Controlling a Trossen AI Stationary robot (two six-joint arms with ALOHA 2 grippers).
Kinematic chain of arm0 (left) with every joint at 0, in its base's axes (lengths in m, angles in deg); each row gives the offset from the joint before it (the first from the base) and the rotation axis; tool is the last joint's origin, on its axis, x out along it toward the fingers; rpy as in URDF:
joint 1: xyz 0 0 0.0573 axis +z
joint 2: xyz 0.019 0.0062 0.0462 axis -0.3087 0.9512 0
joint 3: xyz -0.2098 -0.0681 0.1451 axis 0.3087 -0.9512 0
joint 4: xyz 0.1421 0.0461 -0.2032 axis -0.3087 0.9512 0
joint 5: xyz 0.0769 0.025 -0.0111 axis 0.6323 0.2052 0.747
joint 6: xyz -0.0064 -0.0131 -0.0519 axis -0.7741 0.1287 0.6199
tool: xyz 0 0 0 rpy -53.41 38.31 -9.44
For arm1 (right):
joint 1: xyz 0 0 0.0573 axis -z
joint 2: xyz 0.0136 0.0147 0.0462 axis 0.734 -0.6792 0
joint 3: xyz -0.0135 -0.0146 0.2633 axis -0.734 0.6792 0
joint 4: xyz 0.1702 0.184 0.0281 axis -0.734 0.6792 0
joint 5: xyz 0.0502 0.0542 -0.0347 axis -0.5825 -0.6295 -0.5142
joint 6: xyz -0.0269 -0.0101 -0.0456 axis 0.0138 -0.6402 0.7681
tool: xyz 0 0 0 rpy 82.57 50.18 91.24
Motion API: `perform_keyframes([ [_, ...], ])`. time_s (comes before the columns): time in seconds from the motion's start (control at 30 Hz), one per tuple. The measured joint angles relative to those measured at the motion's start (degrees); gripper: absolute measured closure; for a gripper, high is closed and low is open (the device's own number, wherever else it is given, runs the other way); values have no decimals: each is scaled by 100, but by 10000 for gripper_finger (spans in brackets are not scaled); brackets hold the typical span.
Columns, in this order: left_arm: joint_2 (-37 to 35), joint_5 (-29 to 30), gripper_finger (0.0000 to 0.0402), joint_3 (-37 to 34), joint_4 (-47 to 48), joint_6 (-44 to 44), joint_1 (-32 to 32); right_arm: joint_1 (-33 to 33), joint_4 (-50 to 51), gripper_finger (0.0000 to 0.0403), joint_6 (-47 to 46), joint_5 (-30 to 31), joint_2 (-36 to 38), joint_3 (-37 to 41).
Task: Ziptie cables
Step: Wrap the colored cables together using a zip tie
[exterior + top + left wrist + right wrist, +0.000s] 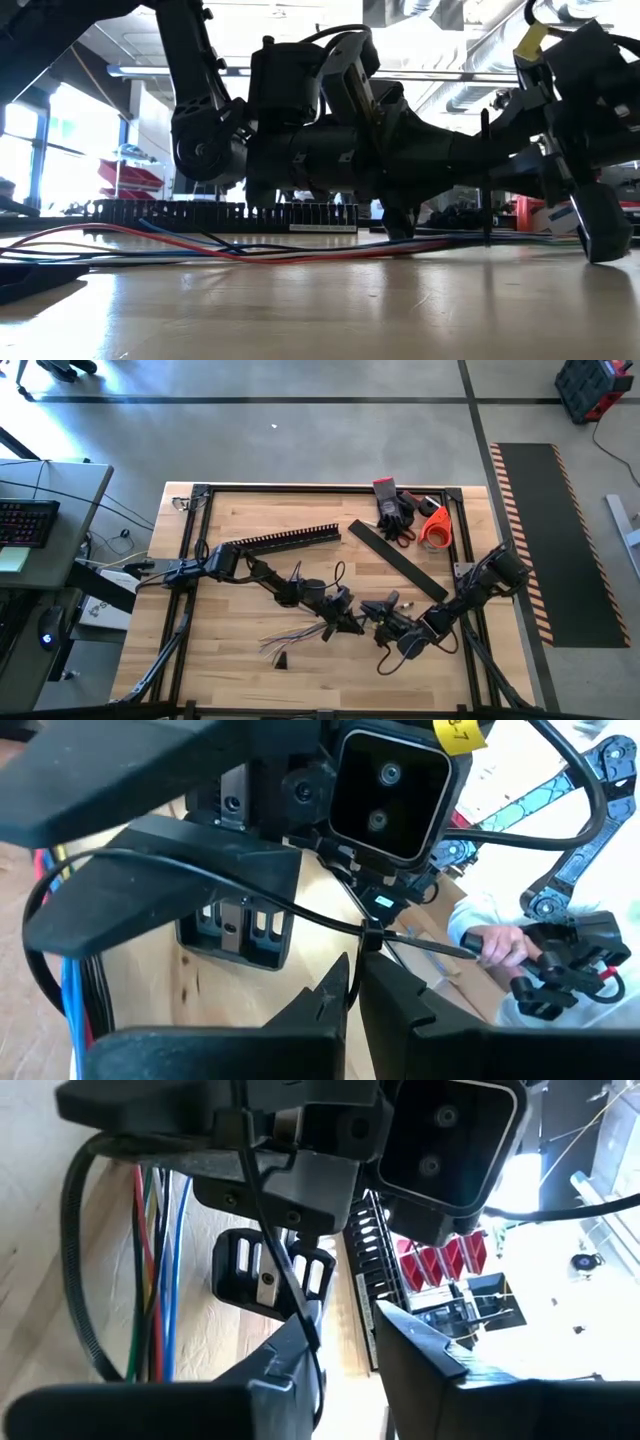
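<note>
Tightening the zip tie [400,935]: the cables [300,632] lie mid-table; left gripper [352,622] is clamped on the tie's head, right gripper [372,610] slightly parted around the tail, best pulled straight.

Both arms crowd mid-table, grippers nose to nose over the bundle of thin grey and coloured cables [300,632]. The long black comb-toothed slotted rail [285,540] and flat plain black strip [397,559] fence the far side; near edge lies open.
</note>
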Motion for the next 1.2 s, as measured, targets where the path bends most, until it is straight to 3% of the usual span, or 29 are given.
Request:
perform_keyframes([
  [0.27, -9, -13, 401, 0, 9, 0, -4, -121, 44, 395, 2, 24, -4, 7],
  [0.4, -9, 27, 401, 0, 4, 74, -2, -119, 45, 401, 7, -30, -4, 4],
  [0.7, -11, 190, 401, -2, 33, 162, 61, -116, 352, 403, 15, -727, -33, -421],
  [0.87, -15, 203, 401, -4, 35, 142, 74, -116, 372, 403, -90, -661, -33, -439],
  [1.03, -15, 259, 401, -4, 54, 20, 36, -106, 699, 398, -980, -427, -31, -446],
  [1.2, -15, 253, 401, -4, 54, 2, -17, -121, 1100, 350, -1551, -332, -13, -462],
])
